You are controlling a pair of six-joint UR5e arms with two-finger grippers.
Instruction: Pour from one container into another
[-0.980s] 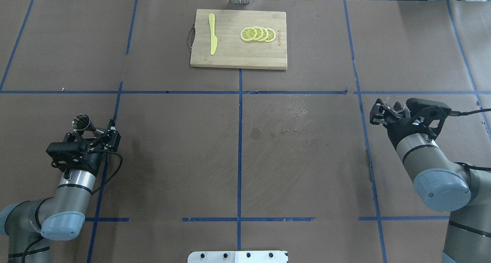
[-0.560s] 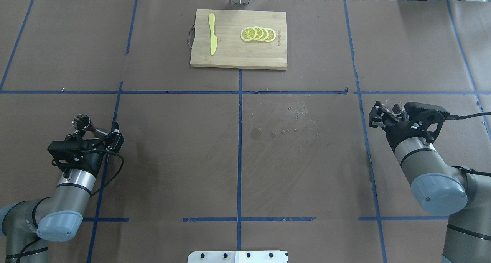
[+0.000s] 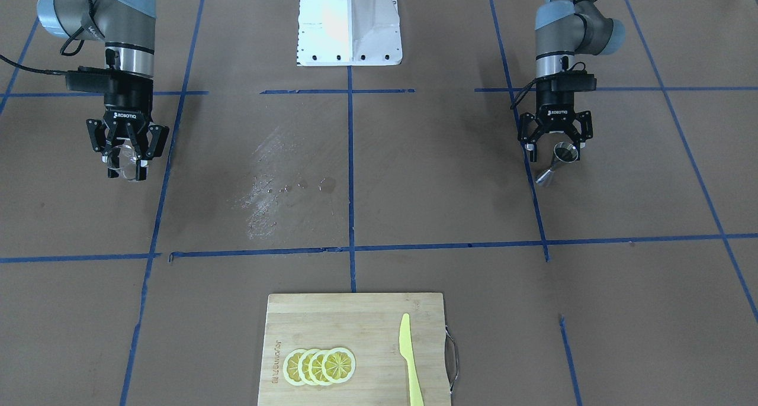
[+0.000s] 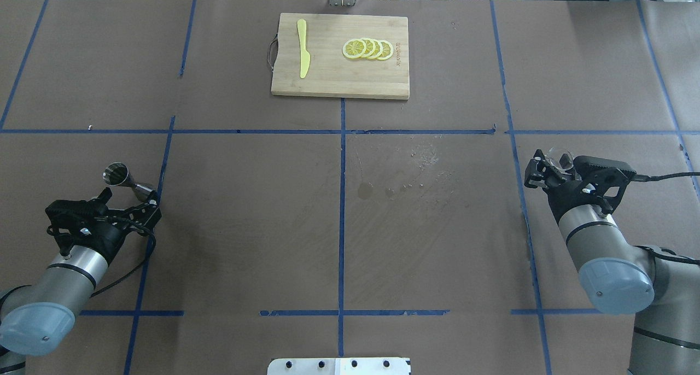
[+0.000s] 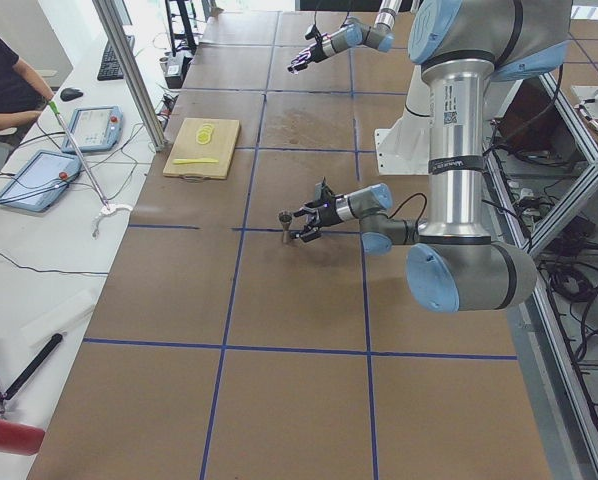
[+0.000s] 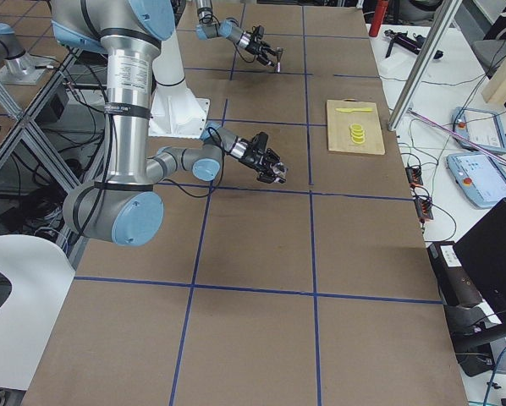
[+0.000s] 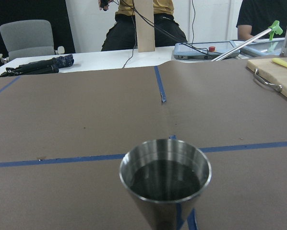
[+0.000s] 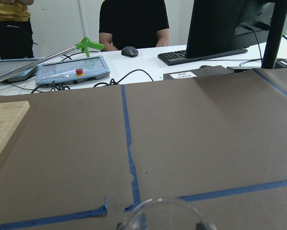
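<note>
Starting with the front-facing view: the left gripper [image 3: 556,151], on that view's right, hangs low with its fingers spread wide. The steel cup [image 3: 556,160] stands upright on the surface [image 3: 414,187] in line with the gap, and nothing pinches it. The right gripper [image 3: 126,170], on that view's left, is pressed onto the glass [image 3: 120,160], one finger on each side. I cannot tell whether the glass is touching the surface. A wet patch [image 3: 266,193] lies mid-surface. A cutting board [image 3: 367,323] at the near edge carries lemon slices [image 3: 320,366] and a yellow knife [image 3: 410,358].

Overhead view: the steel cup [image 4: 116,174] sits just past the left gripper's [image 4: 131,203] open fingertips, at the left beside a blue tape line. The glass [image 4: 562,157] is held in the right gripper [image 4: 547,164] at the far right, well apart from the steel cup.

Left side view: the near arm reaches out low, with the steel cup [image 5: 285,220] just ahead of its gripper [image 5: 307,215].

Right side view: the near arm's gripper [image 6: 274,173] is close to the surface, and the glass is too small to make out.

Left wrist view: the steel cup [image 7: 165,187] sits front and centre, with dark liquid inside below the rim. People stand behind the surface.

Right wrist view: only the clear rim of the glass [image 8: 162,211] shows, at the bottom edge.
</note>
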